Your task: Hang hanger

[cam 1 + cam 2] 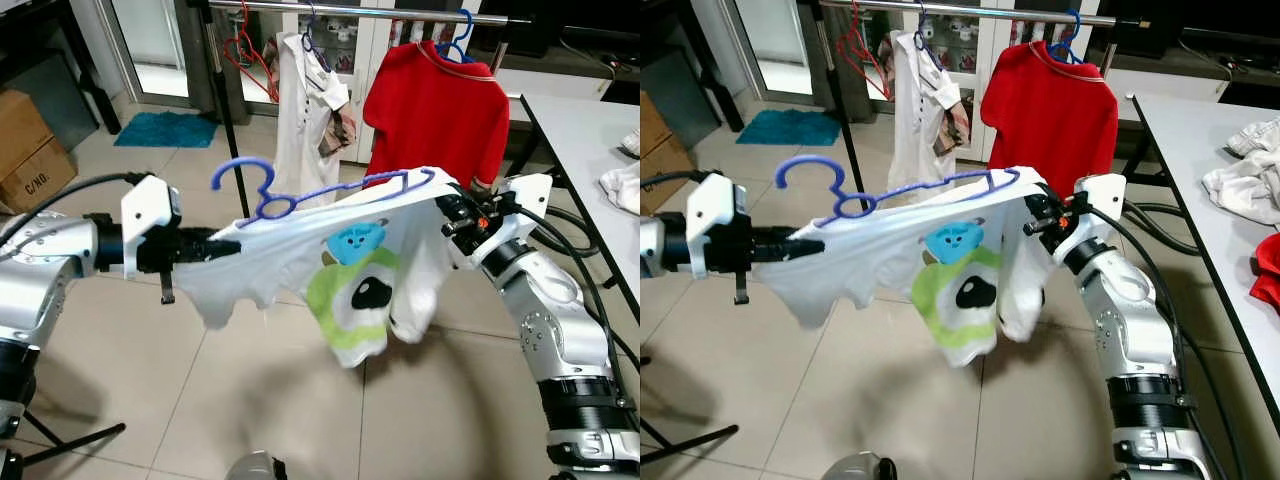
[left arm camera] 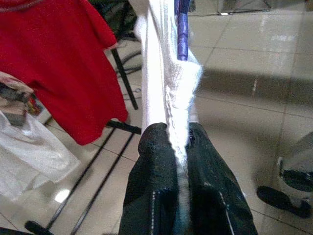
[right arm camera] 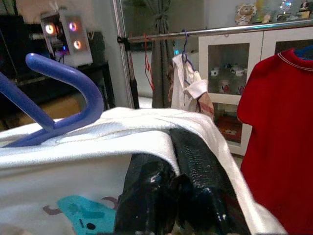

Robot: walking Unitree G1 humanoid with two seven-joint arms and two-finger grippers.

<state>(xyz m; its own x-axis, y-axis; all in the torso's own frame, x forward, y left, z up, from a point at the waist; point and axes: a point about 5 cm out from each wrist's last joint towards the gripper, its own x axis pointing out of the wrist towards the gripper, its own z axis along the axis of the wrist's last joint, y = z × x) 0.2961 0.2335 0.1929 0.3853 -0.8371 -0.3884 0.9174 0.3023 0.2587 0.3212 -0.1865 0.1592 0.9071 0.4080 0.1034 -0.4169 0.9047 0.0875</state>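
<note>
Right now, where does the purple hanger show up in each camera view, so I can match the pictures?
Left eye view: purple hanger, upper middle, on the white shirt.
Right eye view: upper left of middle, same shirt.
Left wrist view: a purple strip at the top.
Right wrist view: curled arm end at upper left.
Shared landmark: the hanging red shirt.

Left pincer [image 2: 178,147], right pincer [image 3: 171,161] raised, clamped.

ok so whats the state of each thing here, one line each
white shirt: partly on the blue hanger, stretched between both grippers
blue hanger: only left end inside the shirt, hook free, not on the rail
left gripper: fingers shut on the shirt
right gripper: shut on the shirt
red shirt: hanging on the rail
rail: holds two hung garments
</note>
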